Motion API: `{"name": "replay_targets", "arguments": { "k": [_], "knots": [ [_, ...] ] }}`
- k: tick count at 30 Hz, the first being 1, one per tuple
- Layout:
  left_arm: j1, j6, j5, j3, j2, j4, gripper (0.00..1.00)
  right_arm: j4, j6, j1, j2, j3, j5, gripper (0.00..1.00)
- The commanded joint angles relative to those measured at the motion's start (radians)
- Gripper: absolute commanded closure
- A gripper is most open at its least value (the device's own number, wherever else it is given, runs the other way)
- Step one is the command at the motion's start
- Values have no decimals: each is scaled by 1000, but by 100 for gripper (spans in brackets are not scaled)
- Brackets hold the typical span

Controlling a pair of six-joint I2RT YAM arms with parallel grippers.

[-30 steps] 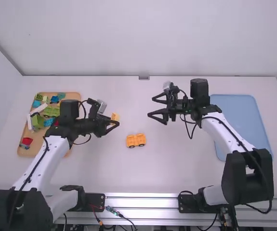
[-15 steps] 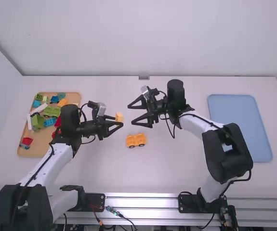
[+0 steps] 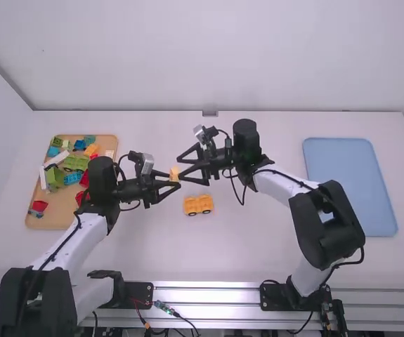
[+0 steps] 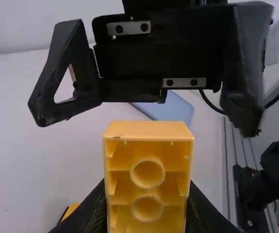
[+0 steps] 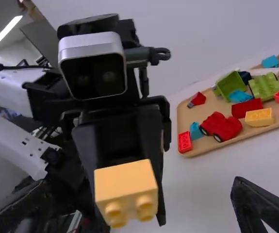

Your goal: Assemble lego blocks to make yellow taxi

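My left gripper [image 3: 176, 185] is shut on a yellow block [image 3: 174, 173] above the table, left of the middle. In the left wrist view the block [image 4: 148, 170] shows its hollow underside between the fingers of my left gripper [image 4: 146, 213]. My right gripper [image 3: 180, 168] stands open just right of the block. In the right wrist view the block [image 5: 125, 189] is ahead of my right gripper [image 5: 178, 218], its studs toward the view's bottom edge. A yellow wheeled car base [image 3: 198, 204] rests on the table.
At the left, a wooden tray [image 3: 41, 221] holds several coloured blocks and vehicle parts. A blue tray [image 3: 349, 182] lies at the right. Both grippers are close together over the table, beyond the car base.
The right arm has swung left, bringing its open gripper up to the yellow block. My left gripper has shifted slightly right, carrying the block. The car base has stayed put.
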Motion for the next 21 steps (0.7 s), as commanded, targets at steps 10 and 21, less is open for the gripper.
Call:
{"name": "replay_targets", "arguments": {
  "k": [10,21],
  "knots": [
    [-8,-146,26,-5,-9,135,98,10,-55,42,5,17,24,6],
    [-8,-153,29,-17,-9,168,98,140,6,47,5,17,16,30]
  ]
}}
